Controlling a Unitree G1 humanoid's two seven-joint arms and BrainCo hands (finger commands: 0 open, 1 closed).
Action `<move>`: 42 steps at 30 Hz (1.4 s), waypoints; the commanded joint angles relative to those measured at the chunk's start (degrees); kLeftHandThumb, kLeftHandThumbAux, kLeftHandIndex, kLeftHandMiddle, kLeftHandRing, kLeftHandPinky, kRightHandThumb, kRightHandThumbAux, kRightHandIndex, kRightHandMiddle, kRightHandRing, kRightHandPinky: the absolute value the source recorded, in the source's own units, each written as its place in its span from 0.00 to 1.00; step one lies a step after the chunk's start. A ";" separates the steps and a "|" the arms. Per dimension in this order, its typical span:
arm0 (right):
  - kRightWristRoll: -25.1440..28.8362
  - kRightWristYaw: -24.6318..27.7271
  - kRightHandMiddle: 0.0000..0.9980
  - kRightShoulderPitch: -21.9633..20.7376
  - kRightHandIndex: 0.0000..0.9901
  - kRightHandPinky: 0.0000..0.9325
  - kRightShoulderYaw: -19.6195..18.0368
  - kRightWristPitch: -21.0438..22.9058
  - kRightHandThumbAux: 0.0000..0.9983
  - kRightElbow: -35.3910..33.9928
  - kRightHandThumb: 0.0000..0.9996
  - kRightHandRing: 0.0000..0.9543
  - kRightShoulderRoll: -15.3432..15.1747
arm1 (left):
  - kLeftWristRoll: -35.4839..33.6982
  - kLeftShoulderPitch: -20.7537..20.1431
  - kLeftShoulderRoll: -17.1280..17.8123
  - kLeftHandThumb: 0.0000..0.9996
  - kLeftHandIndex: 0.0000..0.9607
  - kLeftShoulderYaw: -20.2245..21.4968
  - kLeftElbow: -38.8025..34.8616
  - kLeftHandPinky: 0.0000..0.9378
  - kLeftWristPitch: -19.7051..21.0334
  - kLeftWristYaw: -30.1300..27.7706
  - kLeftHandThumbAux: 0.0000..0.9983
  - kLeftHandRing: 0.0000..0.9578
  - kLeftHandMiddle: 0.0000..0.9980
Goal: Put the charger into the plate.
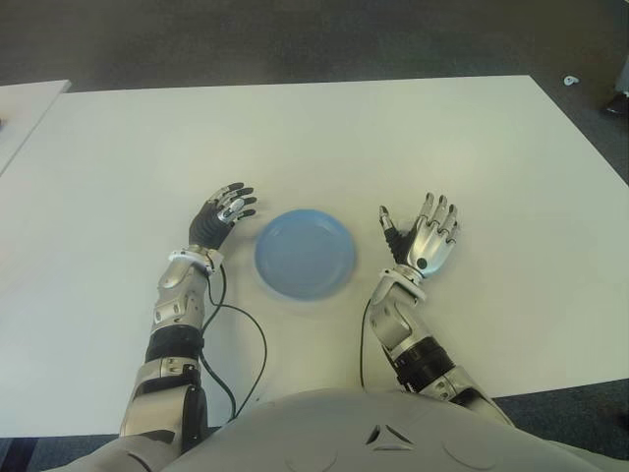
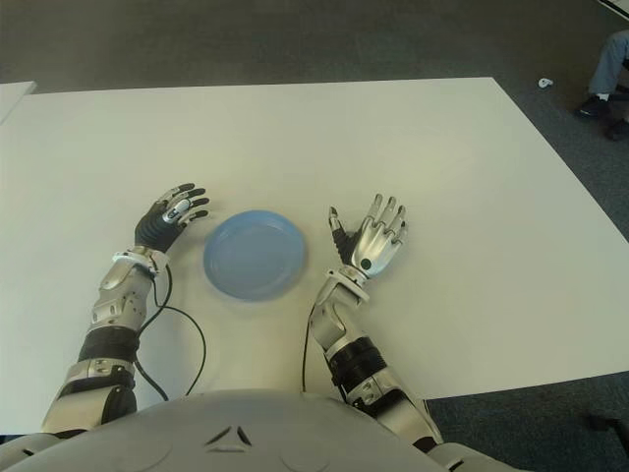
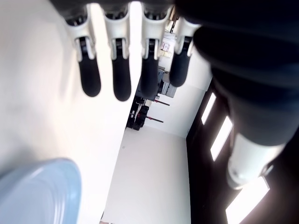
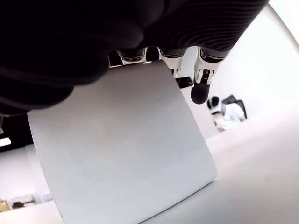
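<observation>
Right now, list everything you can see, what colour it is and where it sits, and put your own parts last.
Round blue plate: one, blue, bare, on the table between the two hands.
Large white table: one, white, fills most of the eye views.
Second white table: one, white, only a corner shows at far left.
Small pale object on the floor: one, beyond the table's far right corner; too small to identify.
Charger: one, white, at the right hand's palm.
Person's legs: far right, on the grey floor.
Left hand: silver and black, left of the plate, fingers spread, holding nothing.
Right hand: silver, right of the plate, open.

Office-like room: white tables (image 1: 413, 138), grey carpet (image 1: 295, 39).
</observation>
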 commanded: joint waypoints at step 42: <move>6.66 7.40 0.00 1.21 0.00 0.00 0.25 -2.02 0.14 12.71 0.35 0.00 13.44 | -1.73 3.71 -0.49 0.33 0.30 0.99 -4.03 0.38 6.21 0.96 0.72 0.35 0.31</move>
